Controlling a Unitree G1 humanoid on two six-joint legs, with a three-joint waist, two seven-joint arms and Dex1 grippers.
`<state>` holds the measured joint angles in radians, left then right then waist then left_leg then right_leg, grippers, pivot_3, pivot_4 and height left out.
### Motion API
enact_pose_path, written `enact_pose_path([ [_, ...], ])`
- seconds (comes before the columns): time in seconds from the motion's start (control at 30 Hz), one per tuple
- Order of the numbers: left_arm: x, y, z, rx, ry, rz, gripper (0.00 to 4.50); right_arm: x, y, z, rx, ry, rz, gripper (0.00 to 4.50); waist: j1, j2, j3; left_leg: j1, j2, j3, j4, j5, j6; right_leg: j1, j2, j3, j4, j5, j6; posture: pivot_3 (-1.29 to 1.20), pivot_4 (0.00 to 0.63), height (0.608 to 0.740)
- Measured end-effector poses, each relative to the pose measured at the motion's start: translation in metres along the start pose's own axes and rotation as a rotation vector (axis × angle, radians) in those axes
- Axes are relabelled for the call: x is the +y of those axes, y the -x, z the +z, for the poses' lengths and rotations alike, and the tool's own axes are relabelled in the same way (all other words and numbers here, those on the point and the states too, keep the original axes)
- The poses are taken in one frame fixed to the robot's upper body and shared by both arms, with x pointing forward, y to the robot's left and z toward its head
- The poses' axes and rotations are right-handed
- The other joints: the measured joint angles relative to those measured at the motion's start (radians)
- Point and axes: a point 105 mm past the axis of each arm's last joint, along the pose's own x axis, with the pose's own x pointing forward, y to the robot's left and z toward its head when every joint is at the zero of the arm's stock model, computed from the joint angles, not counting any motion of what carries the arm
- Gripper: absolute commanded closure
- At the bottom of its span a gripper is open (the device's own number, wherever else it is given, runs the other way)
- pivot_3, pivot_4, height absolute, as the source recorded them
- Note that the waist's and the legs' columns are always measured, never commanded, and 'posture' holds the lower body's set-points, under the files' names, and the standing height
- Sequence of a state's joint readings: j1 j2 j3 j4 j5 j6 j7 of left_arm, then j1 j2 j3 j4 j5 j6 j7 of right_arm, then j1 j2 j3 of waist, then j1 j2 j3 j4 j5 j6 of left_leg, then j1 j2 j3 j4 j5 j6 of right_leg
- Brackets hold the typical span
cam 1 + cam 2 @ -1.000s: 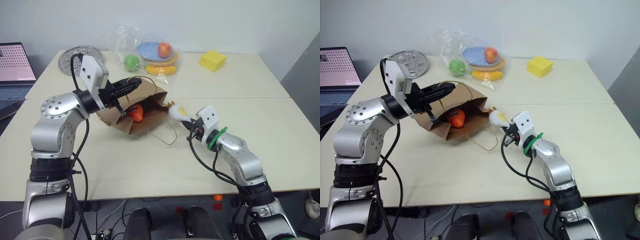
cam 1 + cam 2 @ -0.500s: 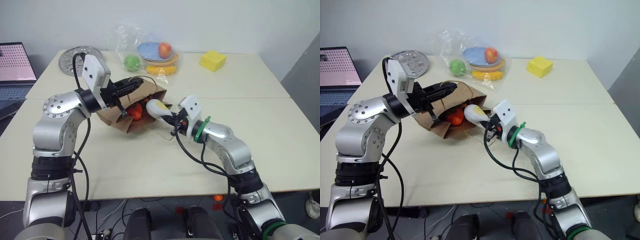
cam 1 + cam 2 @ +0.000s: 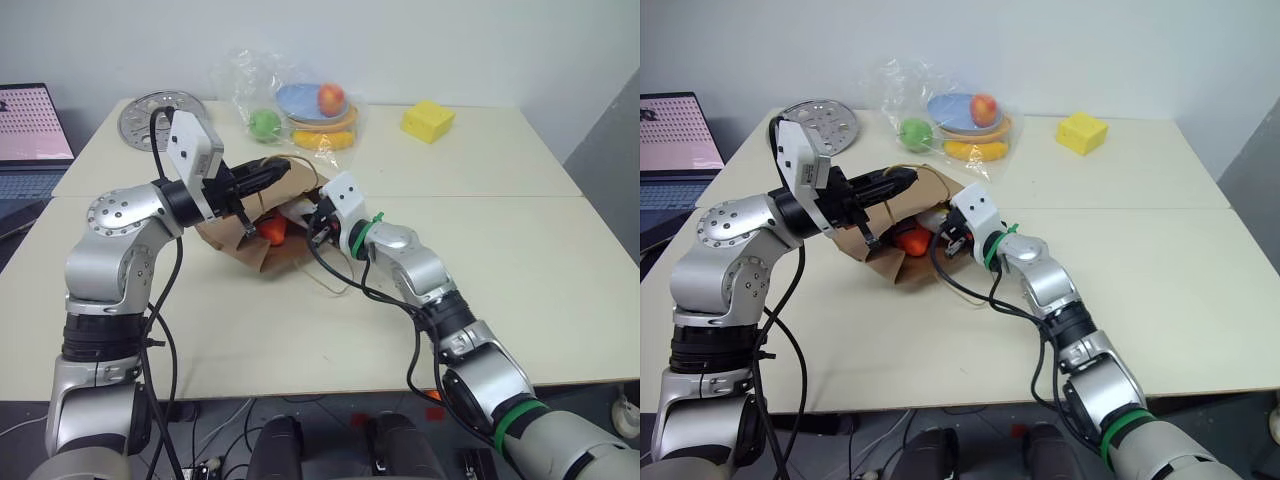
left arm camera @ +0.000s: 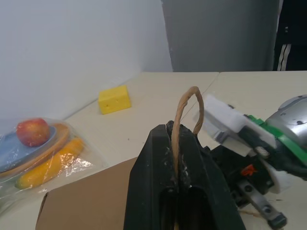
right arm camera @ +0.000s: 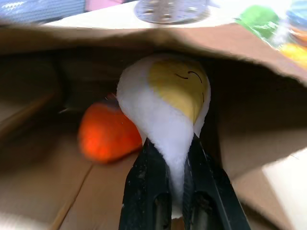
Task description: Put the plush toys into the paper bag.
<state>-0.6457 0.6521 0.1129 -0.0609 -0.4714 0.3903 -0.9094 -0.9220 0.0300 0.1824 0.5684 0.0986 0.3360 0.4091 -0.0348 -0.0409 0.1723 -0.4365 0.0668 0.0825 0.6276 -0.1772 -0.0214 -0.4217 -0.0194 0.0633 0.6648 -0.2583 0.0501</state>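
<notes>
While the paper bag lies on its side on the pale table in the left eye view, its mouth gapes toward the robot's right. It is plain brown kraft paper, creased, with a thin tan twine loop trailing onto the table below the mouth. The left gripper is clenched on the upper handle, holding the top edge of the mouth up. Inside the opening an orange plush carrot shows against the dark interior. The right gripper sits at the mouth of the bag, grasping the white-and-yellow egg toy, which is just inside the opening beside the carrot.

In the right eye view the same layout holds; a crinkly clear plastic bag of toy fruit, a yellow block and a perforated metal disc lie at the far side of the table, well apart from the bag.

In the left wrist view the black fingers are pressed together on the twine handle, which arches above them, with the bag's brown paper beneath.

In the right wrist view the egg toy, white with a yellow face patch and thin stitched lines, is pinched at its narrow end between the two black fingers. It is under the bag's upper wall, with the orange carrot lying just beside it on the inner paper.
</notes>
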Motion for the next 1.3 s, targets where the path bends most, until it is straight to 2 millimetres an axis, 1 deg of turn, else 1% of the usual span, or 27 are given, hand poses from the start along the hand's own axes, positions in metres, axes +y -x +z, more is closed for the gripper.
enact_pose_path([
  [0.1,-0.001,0.000,0.001,-0.002,-0.003,-0.005,4.50,-0.013,-0.005,-0.007,0.013,-0.010,-0.082,4.49,0.001,0.000,0.000,0.000,0.000,0.000,0.000,0.000,0.000,0.000,0.000,0.000,0.000,0.000,0.000,0.00,0.150,0.740],
  [0.2,-0.001,0.000,0.000,0.002,0.004,-0.007,4.50,-0.016,-0.005,-0.022,0.055,-0.020,-0.097,4.49,-0.001,0.000,0.000,0.000,0.000,0.000,0.000,0.000,0.000,0.000,0.000,0.000,0.000,0.000,0.000,0.00,0.150,0.740],
  [0.27,-0.001,0.000,0.000,0.005,0.008,-0.009,4.50,-0.014,-0.006,-0.025,0.059,-0.019,-0.081,3.89,-0.002,0.000,0.000,0.000,0.000,0.000,-0.001,0.000,0.000,0.000,0.000,0.000,0.000,0.000,0.000,0.00,0.150,0.740],
  [0.3,-0.001,0.000,0.000,0.005,0.008,-0.009,4.50,-0.011,-0.006,-0.024,0.053,-0.020,-0.063,3.69,-0.003,0.000,0.000,0.000,0.000,0.000,-0.001,0.000,0.000,0.000,0.000,0.000,0.000,0.000,0.000,0.00,0.150,0.740],
  [0.37,-0.001,0.000,0.000,0.005,0.008,-0.009,4.50,-0.005,-0.004,-0.022,0.033,-0.020,-0.023,2.93,-0.004,0.000,0.000,0.000,0.000,-0.001,-0.001,0.000,0.000,0.000,0.000,-0.001,0.000,0.000,0.000,0.00,0.150,0.740],
  [0.47,-0.001,0.000,0.000,0.005,0.008,-0.009,4.50,-0.002,-0.002,-0.019,0.019,-0.018,-0.008,1.89,-0.004,0.000,0.000,0.000,0.000,-0.001,-0.001,0.000,0.000,0.000,0.000,-0.001,0.000,0.000,0.000,0.00,0.150,0.740],
  [0.53,-0.001,0.000,0.000,0.004,0.008,-0.009,4.50,-0.001,0.000,-0.013,0.000,-0.011,0.007,1.19,-0.004,0.000,0.000,0.000,0.000,0.000,-0.001,0.000,0.000,0.000,0.000,0.000,0.000,0.000,0.000,0.00,0.150,0.740],
  [0.57,-0.001,-0.001,0.000,0.004,0.007,-0.009,4.50,0.000,0.004,-0.009,-0.019,-0.016,0.021,0.76,-0.003,0.000,0.000,0.000,0.000,0.000,-0.001,0.000,0.000,0.000,0.000,-0.001,0.000,0.000,0.000,0.00,0.150,0.740],
  [0.63,-0.001,-0.001,0.000,0.005,0.006,-0.008,4.50,0.004,0.009,-0.003,-0.041,-0.033,0.045,0.11,-0.003,0.000,0.000,0.000,0.000,-0.001,-0.001,0.000,0.000,0.000,0.000,-0.001,0.000,0.000,0.000,0.00,0.150,0.740],
  [0.7,-0.001,-0.001,0.000,0.005,0.007,-0.008,4.50,0.006,0.017,0.000,-0.050,-0.047,0.063,0.04,-0.002,0.000,0.000,0.000,0.000,-0.001,-0.001,0.000,0.000,0.000,0.000,-0.001,0.000,0.000,0.000,0.00,0.150,0.740],
  [0.8,-0.002,-0.002,-0.001,0.005,0.009,-0.008,4.50,0.004,0.039,0.001,-0.063,-0.044,0.071,0.04,0.003,0.000,0.000,0.000,0.000,-0.001,-0.001,0.000,0.000,0.000,0.000,-0.001,0.000,0.000,0.000,0.00,0.150,0.740],
  [0.9,-0.002,-0.002,-0.001,0.002,0.012,-0.007,4.50,0.004,0.056,0.002,-0.056,-0.025,0.080,0.04,0.002,0.000,0.000,0.000,0.000,0.000,-0.001,0.000,0.000,0.000,0.000,0.000,0.000,0.000,0.000,0.00,0.150,0.740],
  [0.93,-0.002,-0.002,-0.001,0.002,0.012,-0.007,4.50,0.009,0.064,0.001,-0.049,-0.016,0.108,0.04,0.003,0.000,0.000,0.000,0.000,0.000,-0.001,0.000,0.000,0.000,0.000,-0.001,0.000,0.000,0.000,0.00,0.150,0.740],
  [0.97,-0.002,-0.002,-0.001,0.002,0.012,-0.005,4.50,0.013,0.067,-0.001,-0.038,-0.013,0.128,0.04,0.002,0.000,0.000,0.000,0.000,0.000,-0.001,0.000,0.000,0.000,0.000,-0.001,0.000,0.000,0.000,0.00,0.150,0.740],
  [1.07,-0.002,-0.002,-0.002,0.002,0.012,-0.006,4.50,0.027,0.080,-0.022,0.061,0.024,0.200,0.04,0.002,0.000,0.000,0.000,0.000,0.000,0.000,0.000,0.000,0.000,0.000,0.000,0.000,0.000,0.000,0.00,0.150,0.740],
  [1.13,-0.002,-0.002,-0.002,0.001,0.012,-0.006,4.50,0.034,0.083,-0.039,0.124,-0.003,0.221,0.04,0.002,0.000,0.000,0.000,0.000,0.000,0.000,0.000,0.000,0.000,0.000,0.000,0.000,0.000,0.000,0.00,0.150,0.740],
  [1.17,-0.002,-0.002,-0.002,0.002,0.012,-0.006,4.50,0.037,0.083,-0.044,0.144,-0.010,0.228,0.04,0.001,0.000,0.000,0.000,0.000,0.000,0.000,0.000,0.000,0.000,0.000,0.000,0.000,0.000,0.000,0.00,0.150,0.740],
  [1.3,-0.002,-0.003,-0.002,0.002,0.011,-0.005,4.50,0.048,0.082,-0.055,0.197,-0.010,0.276,0.04,0.002,0.000,0.000,0.000,0.000,0.000,0.001,0.000,0.000,0.000,0.000,0.000,0.000,0.000,0.000,0.00,0.150,0.740],
])
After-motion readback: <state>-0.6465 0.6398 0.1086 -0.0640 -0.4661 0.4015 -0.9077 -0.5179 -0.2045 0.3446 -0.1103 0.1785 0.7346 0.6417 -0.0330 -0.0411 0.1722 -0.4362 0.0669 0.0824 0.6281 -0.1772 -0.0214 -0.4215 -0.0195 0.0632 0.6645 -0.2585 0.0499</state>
